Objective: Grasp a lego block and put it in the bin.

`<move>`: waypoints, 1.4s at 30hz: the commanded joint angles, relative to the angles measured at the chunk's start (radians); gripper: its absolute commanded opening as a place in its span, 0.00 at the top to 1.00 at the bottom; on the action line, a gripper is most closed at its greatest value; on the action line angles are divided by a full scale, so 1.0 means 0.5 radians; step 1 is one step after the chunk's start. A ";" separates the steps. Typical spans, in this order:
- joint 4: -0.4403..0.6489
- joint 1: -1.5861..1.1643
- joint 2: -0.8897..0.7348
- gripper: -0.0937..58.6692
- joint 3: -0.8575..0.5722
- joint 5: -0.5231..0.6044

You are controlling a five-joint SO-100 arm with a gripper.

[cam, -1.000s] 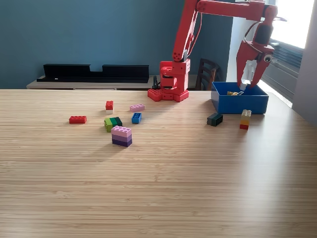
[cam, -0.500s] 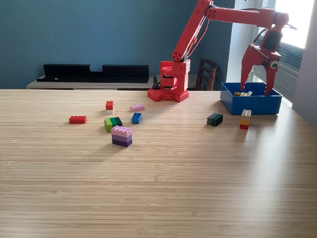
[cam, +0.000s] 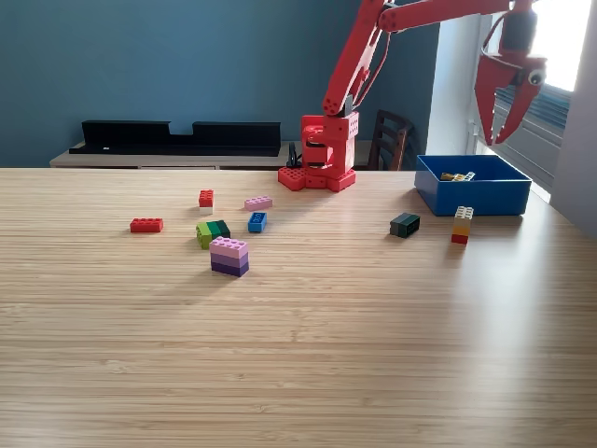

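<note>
My fingers (cam: 505, 110) hang closed and empty above the bin (cam: 473, 194) on the desk (cam: 298, 345). Reaching down carelessly, I could clip its wall or scatter blocks (cam: 229, 256).

I see a wooden table (cam: 298, 355) spreading far below the pincer (cam: 505, 131). Behind it, a dark chair (cam: 390, 138); further toward the exterior view's left, a black shelf (cam: 177, 138) against the blue wall (cam: 168, 65).
</note>
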 commanded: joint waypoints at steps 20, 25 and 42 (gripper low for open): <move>0.028 1.660 0.764 1.00 0.463 -0.064; -0.021 1.789 0.779 1.00 0.580 -0.107; -0.049 1.921 0.785 1.00 0.672 -0.160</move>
